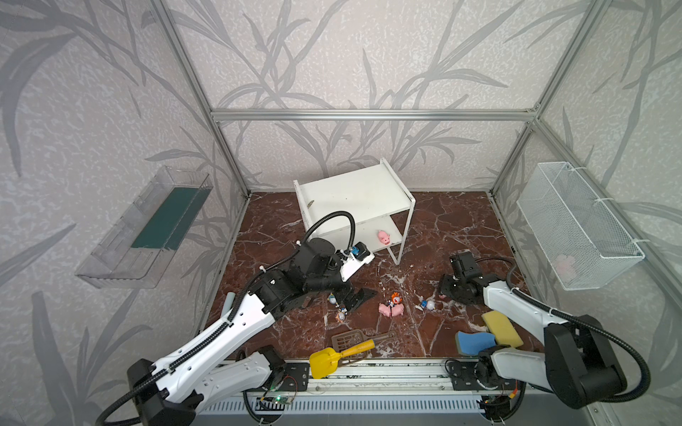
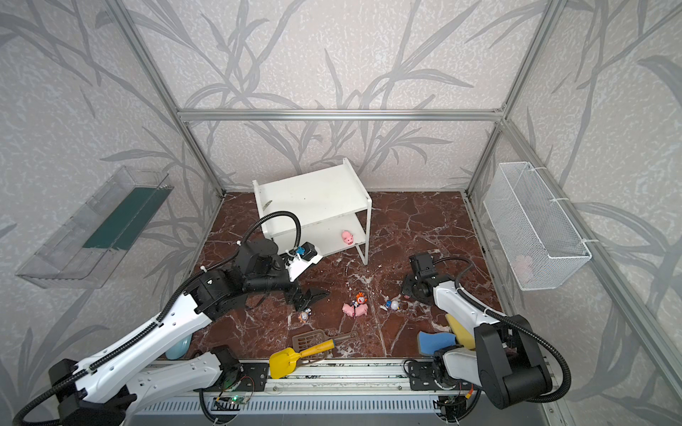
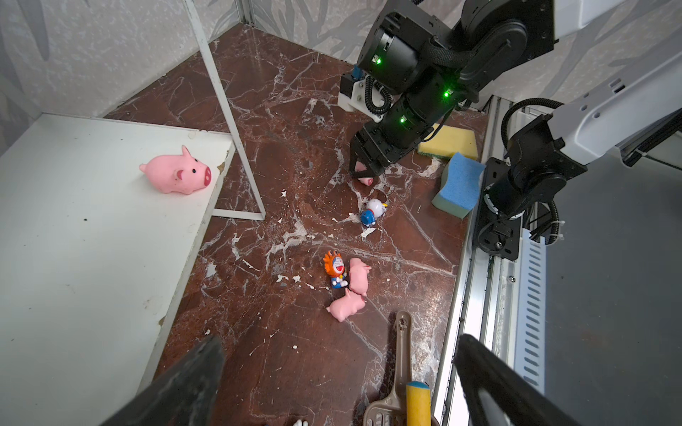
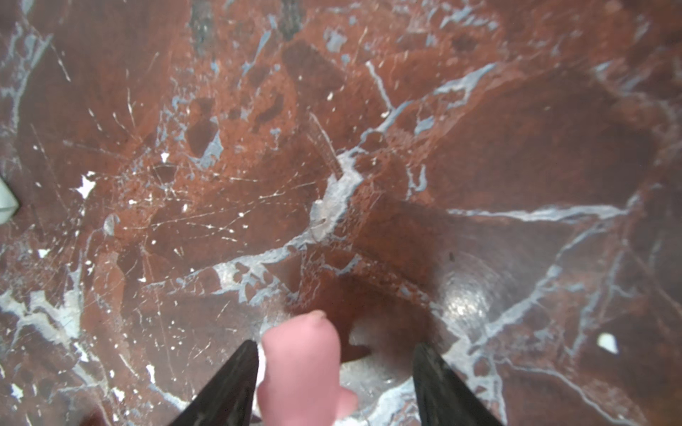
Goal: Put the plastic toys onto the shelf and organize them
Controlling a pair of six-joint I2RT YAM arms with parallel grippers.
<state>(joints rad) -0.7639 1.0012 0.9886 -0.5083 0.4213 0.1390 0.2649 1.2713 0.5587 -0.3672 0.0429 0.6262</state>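
The white two-tier shelf [image 1: 354, 191] [image 2: 313, 191] stands at the back, with one pink pig [image 1: 383, 237] [image 3: 177, 173] on its lower board. Two pigs [image 1: 390, 310] [image 3: 347, 306] lie on the floor by an orange-maned figurine [image 1: 396, 298] [image 3: 335, 265]. A white-headed figurine [image 1: 429, 304] [image 3: 374, 210] lies further right. My left gripper [image 1: 360, 298] [image 3: 339, 341] hangs wide open and empty beside two tiny figurines [image 1: 341, 315]. My right gripper [image 3: 363, 173] [image 4: 336, 345] points down, open around a fourth pig [image 4: 302, 369]; one finger touches it and the other stands clear.
A yellow scoop [image 1: 332, 359] and a brown slotted scoop [image 1: 350, 339] lie at the front edge. Blue [image 1: 474, 342] and yellow [image 1: 503, 328] sponges sit front right. A wire basket [image 1: 575, 225] hangs on the right wall, a clear tray [image 1: 144, 228] on the left.
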